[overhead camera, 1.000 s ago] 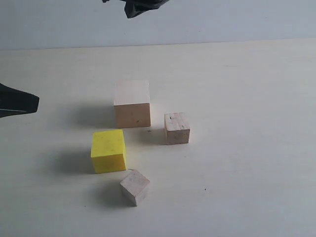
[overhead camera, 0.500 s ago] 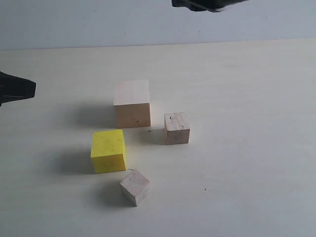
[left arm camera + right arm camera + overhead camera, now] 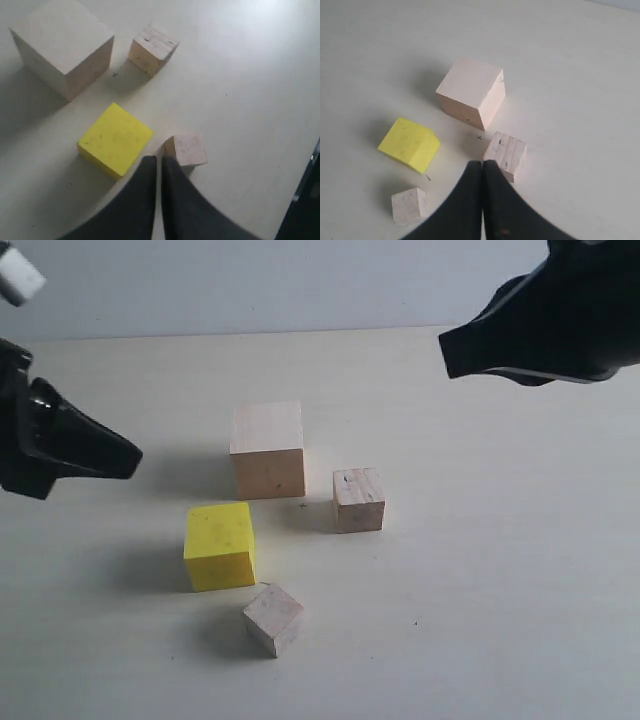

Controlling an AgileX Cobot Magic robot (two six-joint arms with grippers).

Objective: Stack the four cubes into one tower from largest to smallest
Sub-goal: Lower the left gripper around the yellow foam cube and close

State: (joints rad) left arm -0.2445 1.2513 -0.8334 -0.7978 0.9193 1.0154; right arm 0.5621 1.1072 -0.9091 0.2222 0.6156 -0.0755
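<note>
Four cubes stand apart on the pale table, none stacked. The large pale cube is farthest back. In front of it lies the yellow cube. The small pale cube sits to the right, the smallest pale cube nearest the front. My left gripper hovers shut and empty left of the cubes. My right gripper hangs shut and empty above the back right.
A pale wall rises behind the table. A small black mark lies on the tabletop right of the smallest cube.
The left gripper has moved right into the scene toward the cubes. The right arm has swung from the top edge down into the upper right. The cubes have not moved.
</note>
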